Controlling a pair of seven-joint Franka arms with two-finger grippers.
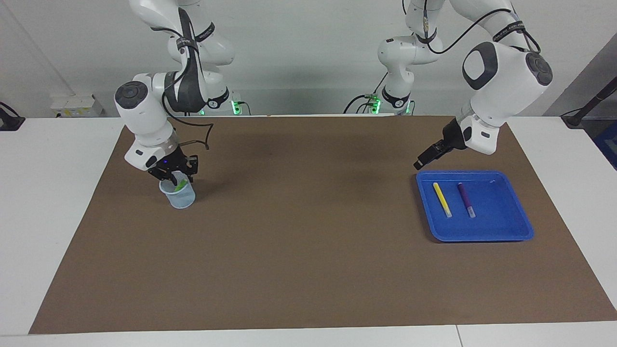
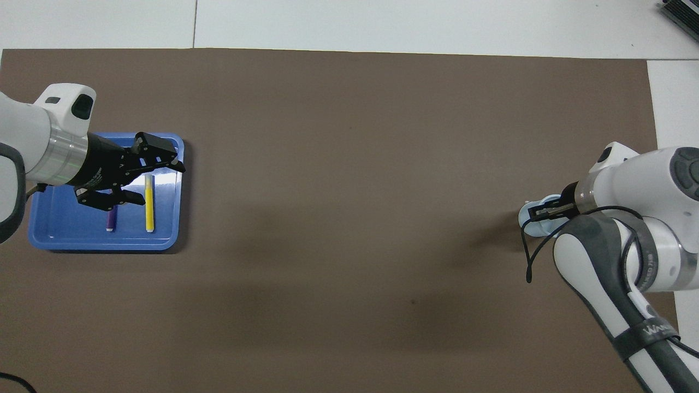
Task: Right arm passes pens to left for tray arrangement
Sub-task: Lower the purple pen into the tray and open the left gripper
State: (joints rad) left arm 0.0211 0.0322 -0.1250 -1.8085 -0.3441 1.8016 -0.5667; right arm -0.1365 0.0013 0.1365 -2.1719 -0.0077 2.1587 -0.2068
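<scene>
— On the blue tray (image 1: pixel 501 233), at the left arm's end of the table, we count two pens: the yellow pen (image 1: pixel 442 199) and the purple pen (image 1: pixel 466 199), lying side by side.

— And our left gripper (image 1: pixel 424 159)?

— Spread wide, empty, raised high above the tray's edge. One pen remains: the green pen (image 1: pixel 180 184), in the pale cup (image 1: pixel 179 195), pinched by our right gripper (image 1: pixel 174 177), we judge.

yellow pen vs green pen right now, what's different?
Place: the yellow pen lies in the blue tray beside the purple pen; the green pen is in the pale cup at the right arm's end.
Pose: yellow lies flat; green leans, tilted.
Contact: yellow lies free, the open left gripper raised above the tray's edge; the right gripper is at green.
Both are slim markers.
</scene>
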